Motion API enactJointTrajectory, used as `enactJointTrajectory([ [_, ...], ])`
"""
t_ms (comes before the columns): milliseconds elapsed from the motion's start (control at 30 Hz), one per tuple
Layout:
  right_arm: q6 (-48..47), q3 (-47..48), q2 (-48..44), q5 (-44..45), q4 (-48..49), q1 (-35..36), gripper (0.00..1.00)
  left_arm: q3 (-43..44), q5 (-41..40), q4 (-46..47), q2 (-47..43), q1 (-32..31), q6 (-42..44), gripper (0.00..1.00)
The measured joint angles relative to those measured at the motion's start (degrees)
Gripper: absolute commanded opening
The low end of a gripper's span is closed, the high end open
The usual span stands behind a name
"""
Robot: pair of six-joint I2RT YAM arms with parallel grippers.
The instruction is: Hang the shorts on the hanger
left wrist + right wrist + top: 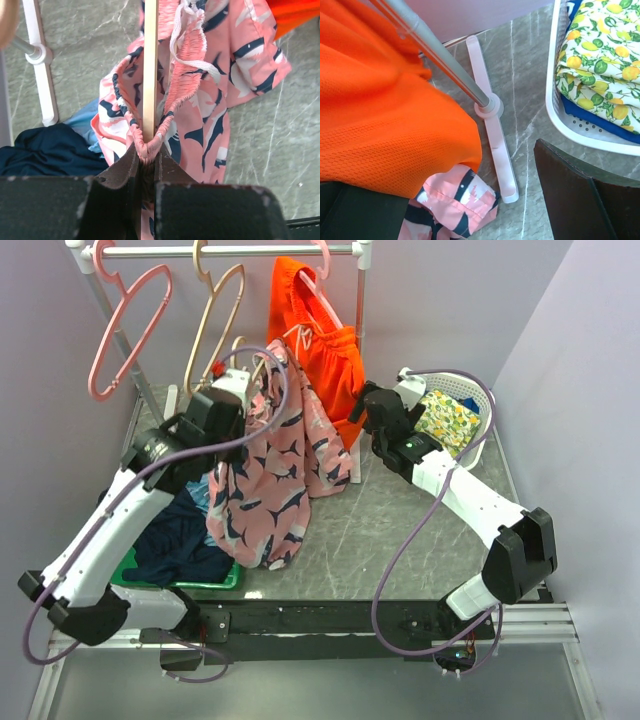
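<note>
**Left gripper** [146,156] — fingers pressed together on the gathered waistband of the shorts [200,100]. The lower end of the hanger [150,65] is caught in the same fold. The hanger's slim beige bar runs straight up from the jaws inside the waistband, and its upper end is cut off at the top of the left wrist view. In the top view the shorts hang from this gripper in front of the rack, with their lower hems just beside a green tray [215,583].

**Right gripper** [470,190] — fingers wide apart, nothing clamped. Orange shorts [385,110] drape over its left finger and hide most of it. A pink hem of the shorts shows low between the fingers. Whether either finger touches that hem cannot be told.

**Surroundings**
- The rack post [445,65] and its white foot [495,150] stand on the grey table [400,540], just beyond the right gripper.
- The rail [230,250] carries a pink hanger [130,330], a spare tan hanger [215,325] and the orange shorts.
- The orange shorts cover only part of their own hanger.

**Containers**
- A white basket [552,100] sits beside the right arm. It holds a folded lemon-print cloth [600,65] on top of a blue piece [600,127].
- The green tray sits by the left arm. It holds a navy cloth [180,545] and a pale blue cloth [82,125], both partly hidden under the arm and the shorts.
</note>
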Motion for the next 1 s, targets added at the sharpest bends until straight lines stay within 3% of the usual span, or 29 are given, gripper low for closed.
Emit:
enactJointTrajectory([
  [233,-0.7,0.0,0.0,-2.7,0.4,0.0,0.99,10.0,4.6,-0.5,4.7,6.3,1.3,0.01],
  [700,-1.8,-3.7,-0.5,-9.7,4.3,0.3,0.97,31.5,5.5,-1.6,15.1,7.4,2.9,0.01],
  [1000,-1.9,-3.8,-2.2,-10.6,4.4,0.5,0.97,36.9,7.7,-0.8,21.5,11.5,4.4,0.01],
])
